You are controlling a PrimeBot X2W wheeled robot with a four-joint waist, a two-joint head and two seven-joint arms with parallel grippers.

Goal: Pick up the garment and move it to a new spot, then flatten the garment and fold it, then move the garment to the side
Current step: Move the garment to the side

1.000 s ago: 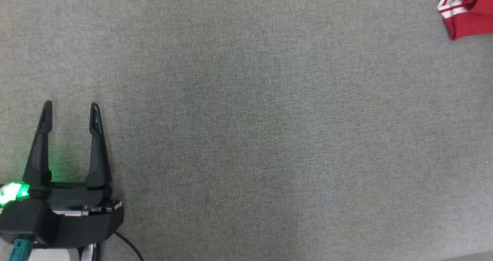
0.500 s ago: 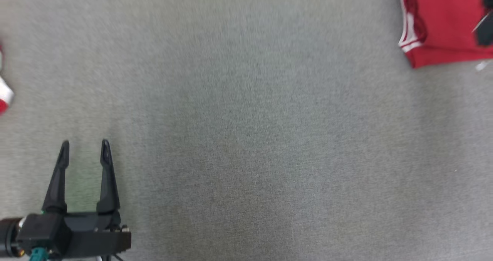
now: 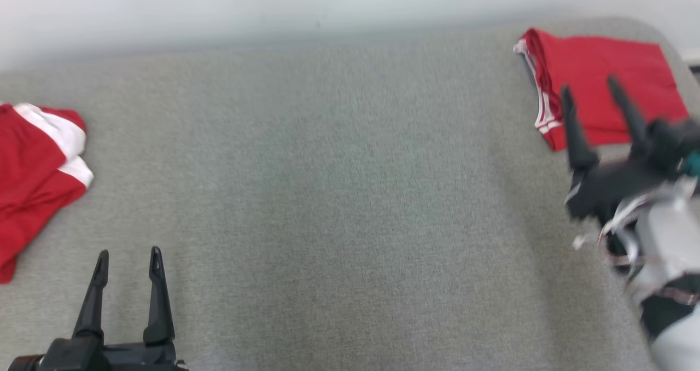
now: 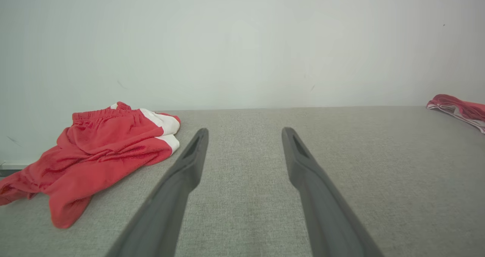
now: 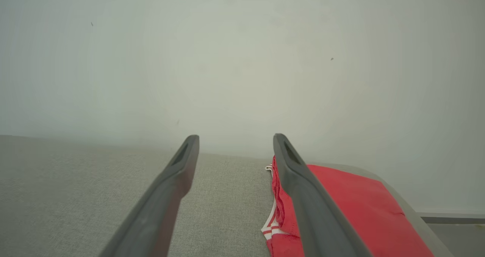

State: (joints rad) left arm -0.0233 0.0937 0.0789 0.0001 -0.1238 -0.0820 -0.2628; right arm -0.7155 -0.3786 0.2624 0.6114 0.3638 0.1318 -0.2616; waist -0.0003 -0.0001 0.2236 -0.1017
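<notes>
The crumpled red garment (image 3: 33,168), red with white bands, lies in a loose heap at the far left of the grey fabric surface (image 3: 328,196), close to the pale wall (image 3: 273,10). A folded red garment (image 3: 596,59) with thin white stripes along one edge lies flat at the far right corner, well apart from the heap. The left gripper (image 3: 129,253) sits low at the near left, its two dark fingers spread wide with nothing between them, pointing past the heap's right side. The right gripper (image 3: 589,85), blurred, is by the near edge of the folded piece, fingers likewise wide apart and empty; whether it touches the cloth I cannot tell.
</notes>
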